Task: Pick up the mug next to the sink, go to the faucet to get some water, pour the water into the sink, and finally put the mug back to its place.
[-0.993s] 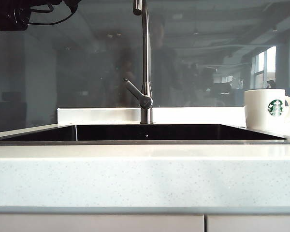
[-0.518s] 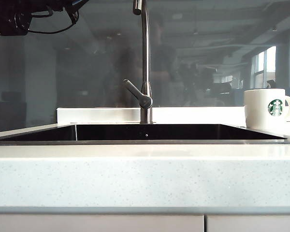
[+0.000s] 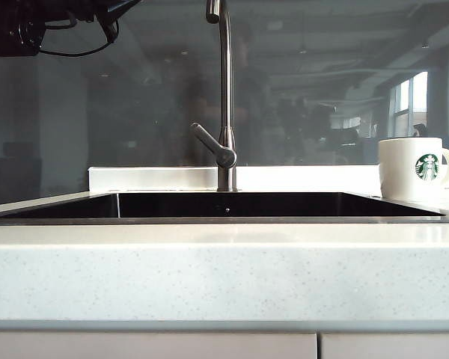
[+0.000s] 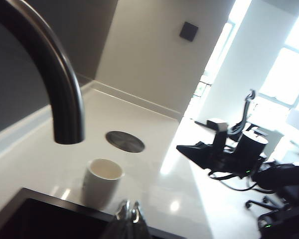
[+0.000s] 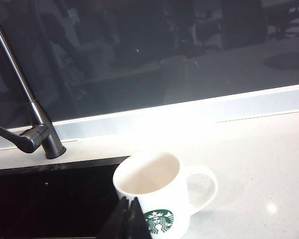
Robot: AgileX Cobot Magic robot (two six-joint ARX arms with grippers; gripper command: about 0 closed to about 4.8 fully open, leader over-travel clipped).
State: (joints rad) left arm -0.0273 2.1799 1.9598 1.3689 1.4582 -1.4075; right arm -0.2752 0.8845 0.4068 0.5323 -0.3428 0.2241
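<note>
The white mug (image 3: 411,168) with the green logo stands upright on the counter at the right end of the sink (image 3: 209,220). The steel faucet (image 3: 225,97) rises behind the sink's middle, its lever angled left. My left gripper (image 4: 131,208) is shut and empty, held high near the faucet's curved spout (image 4: 57,84), looking down on the mug (image 4: 102,181). My right gripper (image 5: 130,201) is shut and empty, its tips well short of the mug, out in front of the counter's edge. In the exterior view only part of my left arm (image 3: 22,30) shows, at the top left.
A dark glass backsplash (image 3: 135,97) runs behind the counter. A round metal cover (image 4: 125,141) sits in the counter beyond the mug. My right arm's black body (image 4: 229,154) shows past the counter's end, with an office chair behind it.
At the top left of the exterior view, my left arm's dark body and cables have turned and shifted slightly rightward. Mug, faucet and right arm have not moved.
</note>
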